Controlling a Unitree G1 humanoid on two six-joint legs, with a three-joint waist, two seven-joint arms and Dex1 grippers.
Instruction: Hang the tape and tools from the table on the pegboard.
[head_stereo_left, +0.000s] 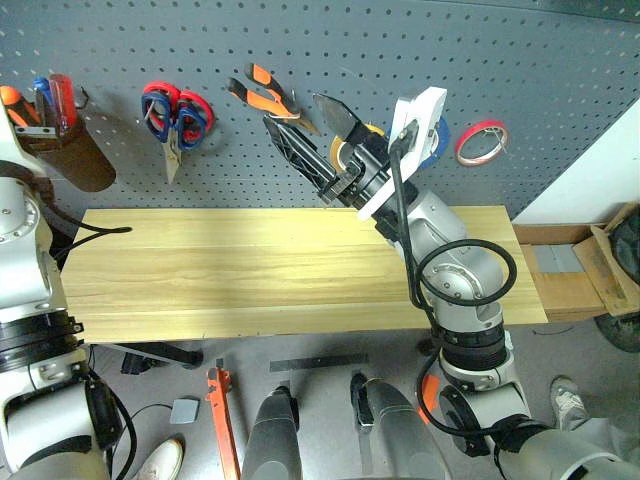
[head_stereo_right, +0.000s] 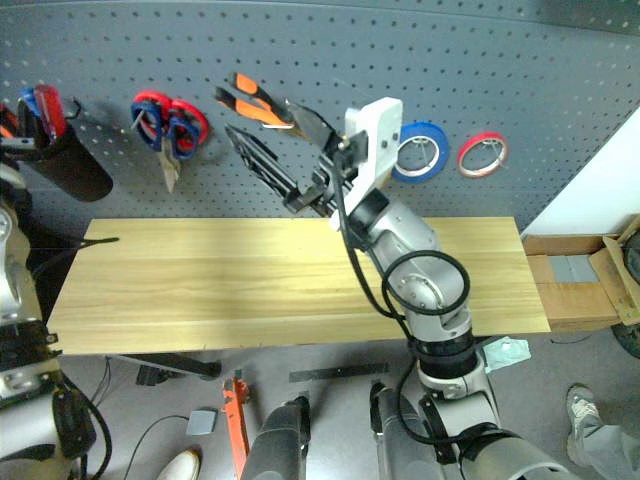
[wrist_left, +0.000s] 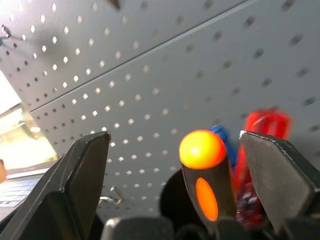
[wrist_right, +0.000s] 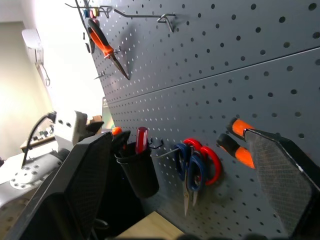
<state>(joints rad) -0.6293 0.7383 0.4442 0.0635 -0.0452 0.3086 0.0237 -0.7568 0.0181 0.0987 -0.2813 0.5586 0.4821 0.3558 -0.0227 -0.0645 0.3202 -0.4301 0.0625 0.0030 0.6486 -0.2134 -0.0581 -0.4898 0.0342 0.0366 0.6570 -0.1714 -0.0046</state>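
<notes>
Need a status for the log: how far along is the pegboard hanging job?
Nearly finished. On the pegboard hang the scissors, the pliers and the yellow tape; the screwdriver stands in the black cup. The table is bare. Both grippers, left and right, are open and hold nothing.

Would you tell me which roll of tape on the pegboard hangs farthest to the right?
The thin red roll. It hangs at the right end, just past the larger blue roll; the yellow roll sits farther left, mostly hidden behind the right gripper.
</notes>
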